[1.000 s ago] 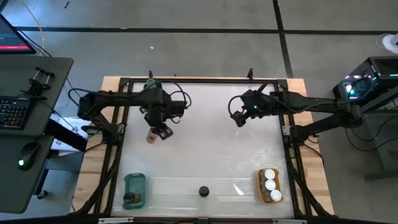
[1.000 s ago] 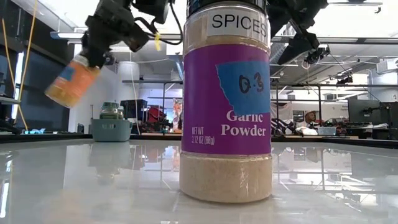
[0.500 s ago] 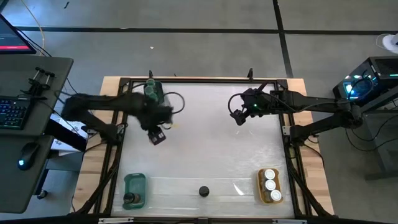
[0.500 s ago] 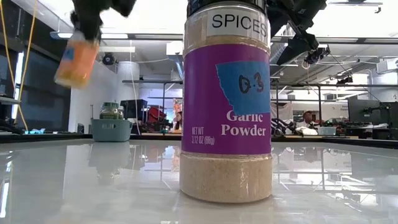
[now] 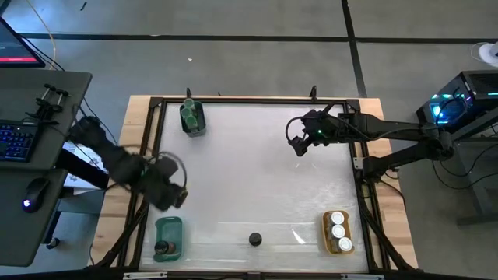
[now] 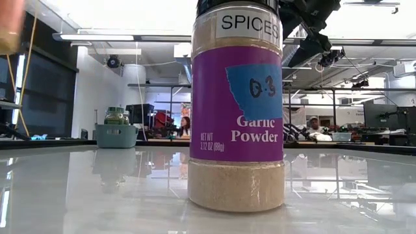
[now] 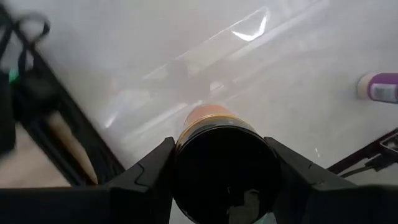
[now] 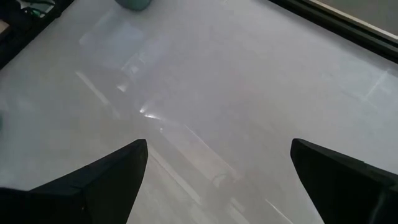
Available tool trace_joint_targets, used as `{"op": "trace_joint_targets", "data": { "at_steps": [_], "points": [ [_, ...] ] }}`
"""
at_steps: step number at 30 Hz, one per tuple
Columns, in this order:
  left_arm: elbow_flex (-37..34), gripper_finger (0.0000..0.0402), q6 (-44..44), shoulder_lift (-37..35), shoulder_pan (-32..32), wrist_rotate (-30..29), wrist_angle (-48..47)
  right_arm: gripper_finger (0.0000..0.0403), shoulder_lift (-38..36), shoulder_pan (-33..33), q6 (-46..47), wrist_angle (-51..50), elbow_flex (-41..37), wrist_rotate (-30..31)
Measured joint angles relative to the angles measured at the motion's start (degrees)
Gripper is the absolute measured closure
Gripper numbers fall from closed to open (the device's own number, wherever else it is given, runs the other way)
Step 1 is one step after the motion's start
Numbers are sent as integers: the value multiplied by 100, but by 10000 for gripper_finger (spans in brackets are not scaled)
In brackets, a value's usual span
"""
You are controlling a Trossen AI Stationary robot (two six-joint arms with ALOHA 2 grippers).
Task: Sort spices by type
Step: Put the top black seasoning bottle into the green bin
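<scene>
Left gripper [image 5: 170,194]: at the left edge of the table, just above the teal tray as seen from overhead, blurred in that view. Its two dark fingers [image 7: 146,180] are clamped on either side of a dark-lidded spice jar [image 7: 225,165] with an orange body.
Held jar: sits between the left fingers, lid towards the wrist camera, body pointing at the white table [image 5: 257,179]. In the low view an orange blur at the upper left corner [image 6: 10,26] is probably this jar, though it is too smeared to be sure.
Teal tray near left gripper [image 5: 168,237]: right below the gripper in the overhead view, holding one dark-lidded jar [image 5: 162,248].
Second teal tray [image 5: 192,118]: well away from the left gripper, at the far left corner of the table, with green-lidded jars [image 5: 188,111] in it.
Garlic powder jar [image 6: 237,104]: stands upright alone at the table's near edge, between the two front trays; purple label, dark lid [image 5: 254,239].
Right gripper [image 5: 299,146]: hangs above the far right part of the table, fingers [image 8: 93,180] spread wide with nothing between them, only bare table beneath.
Orange tray [image 5: 338,232]: well away from the right gripper, at the near right corner, holding white-lidded jars [image 5: 338,230].
</scene>
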Motion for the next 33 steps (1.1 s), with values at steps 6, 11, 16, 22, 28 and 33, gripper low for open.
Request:
{"op": "trace_joint_targets", "data": {
  "at_steps": [6, 11, 16, 22, 28, 33],
  "points": [
    [0, 231, -1597, 459, -942, 284, -6, 11, 0, 0, 0, 20, 0, 2],
    [-2, 231, -2853, 810, -1608, 477, 21, 11, 0, 0, 0, 20, 0, 2],
    [-2, 231, -3465, 1158, -1965, 638, 162, 11, 0, 0, 0, 73, 0, 2],
    [-2, 231, -3501, 1579, -1980, 671, 503, 11, 0, 0, 0, 107, 0, 2],
    [-3, 231, -3468, 1878, -1932, 569, 743, 11, 0, 0, 80, 129, 0, 1],
    [-4, 231, -3457, 2132, -1936, 597, 939, 11, 0, 0, 111, 129, 0, -7]
  ]
}}
